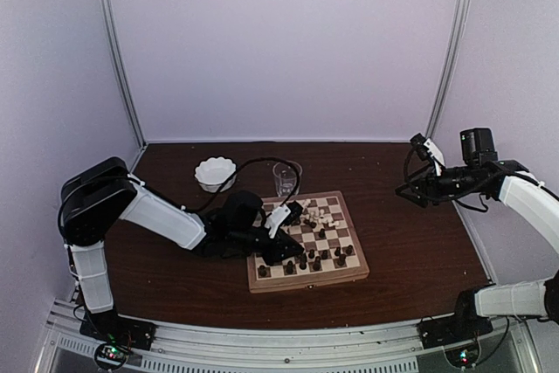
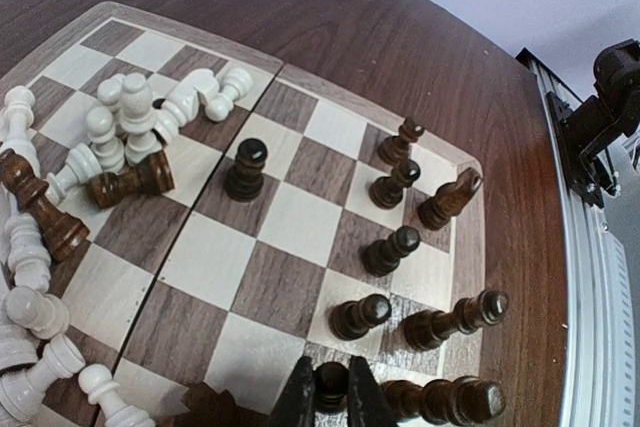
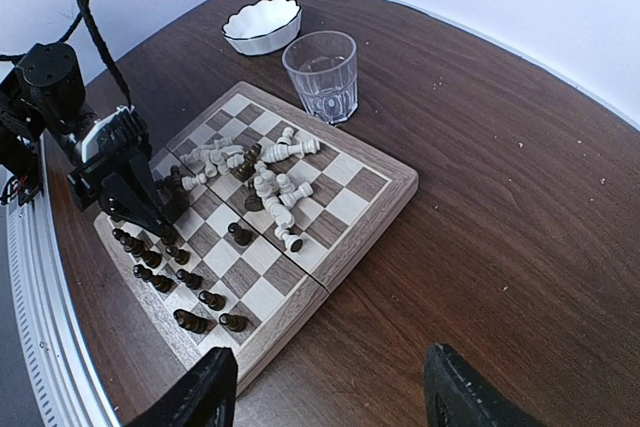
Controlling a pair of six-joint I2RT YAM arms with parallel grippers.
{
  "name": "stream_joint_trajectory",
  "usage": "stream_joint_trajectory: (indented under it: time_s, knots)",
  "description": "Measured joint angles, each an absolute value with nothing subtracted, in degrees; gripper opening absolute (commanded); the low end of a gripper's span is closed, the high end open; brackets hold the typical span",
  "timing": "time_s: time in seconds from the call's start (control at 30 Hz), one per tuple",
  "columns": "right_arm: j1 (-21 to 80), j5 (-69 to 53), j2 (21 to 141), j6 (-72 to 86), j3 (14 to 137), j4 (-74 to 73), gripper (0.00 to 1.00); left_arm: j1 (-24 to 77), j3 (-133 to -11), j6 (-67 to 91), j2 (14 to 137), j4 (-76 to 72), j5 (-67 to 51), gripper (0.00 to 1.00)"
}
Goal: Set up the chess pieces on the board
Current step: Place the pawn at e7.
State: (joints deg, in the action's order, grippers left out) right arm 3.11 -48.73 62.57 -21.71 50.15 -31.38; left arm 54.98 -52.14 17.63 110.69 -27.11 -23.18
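Your left gripper (image 2: 331, 399) is pinched on a dark piece (image 2: 330, 383) in the second row from the near edge of the board (image 2: 290, 222), with standing dark pawns (image 2: 360, 315) just beside it. A crooked release or a sideways pull-out could tip it or knock a neighbour (the white heap (image 2: 130, 127) is well apart, no risk there). Right gripper (image 3: 332, 377) hangs spread and empty off to the side; the held piece's base is cut off in the wrist view and the arm covers it from above, so can't tell if it's seated.
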Motion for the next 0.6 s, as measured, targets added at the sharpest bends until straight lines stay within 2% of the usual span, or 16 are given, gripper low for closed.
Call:
stream_joint_trajectory:
  time_s: [0.6]
  knots:
    - [3.1, -48.8, 62.6, -21.7, 50.1, -31.4, 0.67, 55.0, -51.7, 17.4, 110.7, -27.6, -23.5, 0.18]
